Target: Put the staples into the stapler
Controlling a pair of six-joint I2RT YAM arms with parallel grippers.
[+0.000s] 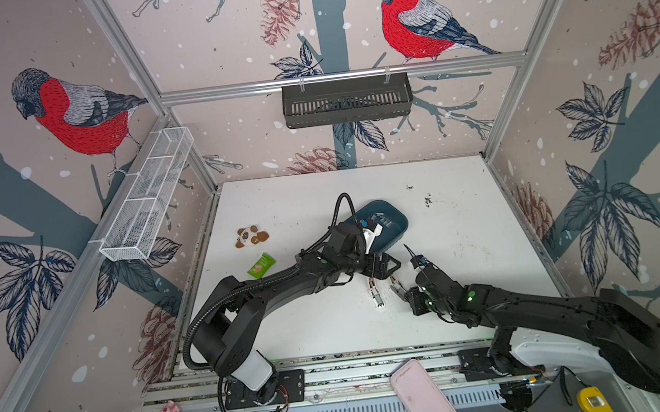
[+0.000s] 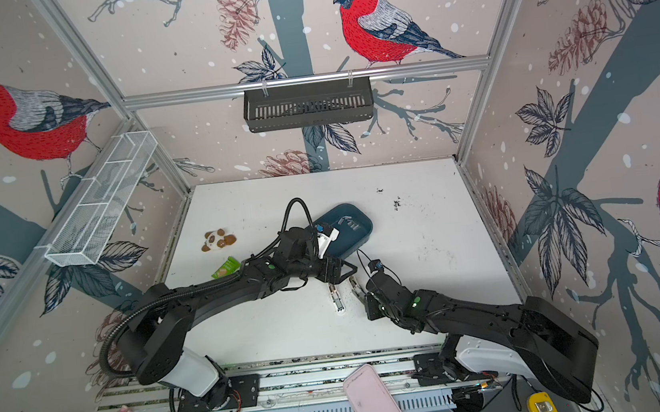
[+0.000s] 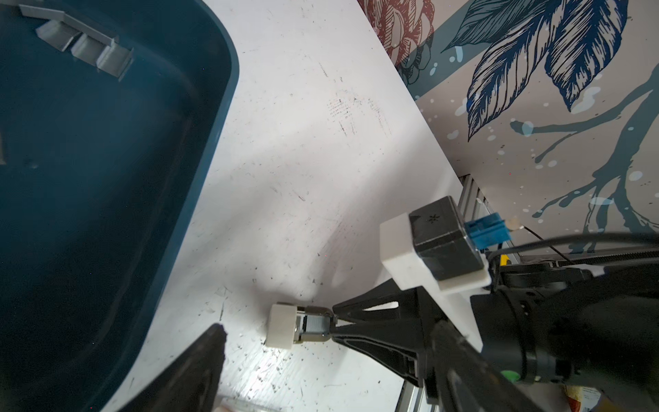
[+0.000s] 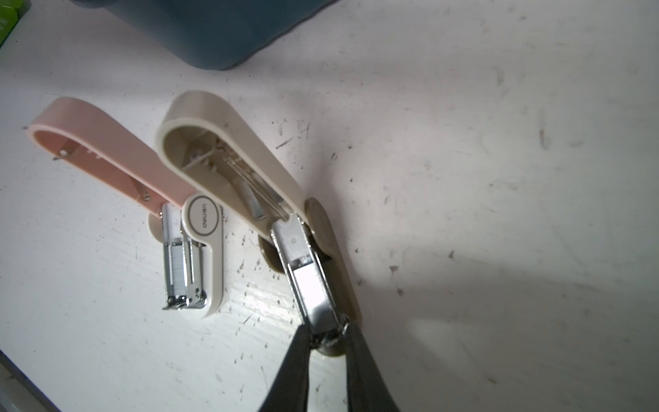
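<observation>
The right gripper (image 4: 326, 335) is closed on the front tip of the beige stapler (image 4: 249, 142), one finger on each side of its metal magazine (image 4: 310, 281). The stapler lies on the white table (image 4: 463, 142) with its lid swung back, away from the gripper. A bright strip fills the front of the magazine. It may be staples, though glare makes that hard to confirm.

Just beside it lies the pink stapler (image 4: 107, 149), also flipped open, its lid running nearly parallel to the beige one. The two bodies sit close together.

In both top views the left gripper (image 1: 391, 267) hangs over the lid ends of the two staplers, between them and the tray (image 1: 395, 229). Its jaws stand wide apart, with nothing seen between them. Both of its fingers (image 3: 203, 364) show in the left wrist view.

The staples (image 3: 85, 46), several short grey strips, lie loose in the far end of the dark blue tray, which sits just beyond the staplers.

Well to the left on the table are a green packet (image 1: 261, 265) and a panda toy (image 1: 251, 236).
</observation>
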